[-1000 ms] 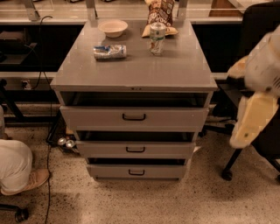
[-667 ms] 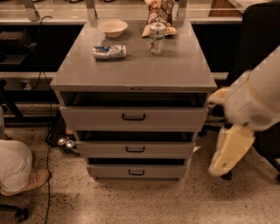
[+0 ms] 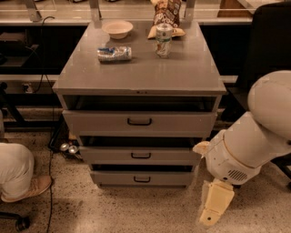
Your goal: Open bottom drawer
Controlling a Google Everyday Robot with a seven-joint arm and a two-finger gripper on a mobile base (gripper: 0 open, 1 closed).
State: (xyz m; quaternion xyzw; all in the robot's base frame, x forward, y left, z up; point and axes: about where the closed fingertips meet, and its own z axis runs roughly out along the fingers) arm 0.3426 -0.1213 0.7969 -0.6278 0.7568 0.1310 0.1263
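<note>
The bottom drawer [image 3: 142, 178] is the lowest of three grey drawers in the cabinet [image 3: 141, 73]. It has a short flat front and a small black loop handle [image 3: 142, 179], with a dark gap above the front. The middle drawer [image 3: 141, 155] and the taller top drawer [image 3: 139, 122] sit above it. My white arm [image 3: 254, 141] reaches in from the right. My cream-coloured gripper [image 3: 215, 207] hangs low near the floor. It is to the right of the bottom drawer's right corner, apart from it and holding nothing.
On the cabinet top are a white bowl [image 3: 117, 28], an upright bottle [image 3: 164, 40], a lying crushed can [image 3: 114, 53] and a snack bag [image 3: 167, 13]. A person's leg and shoe [image 3: 20, 175] are at the left. A black chair [image 3: 268, 41] stands at the right.
My arm has swung down and to the left, bringing the gripper from beside the top drawer's right side down to floor level beside the bottom drawer. The drawers have not moved.
</note>
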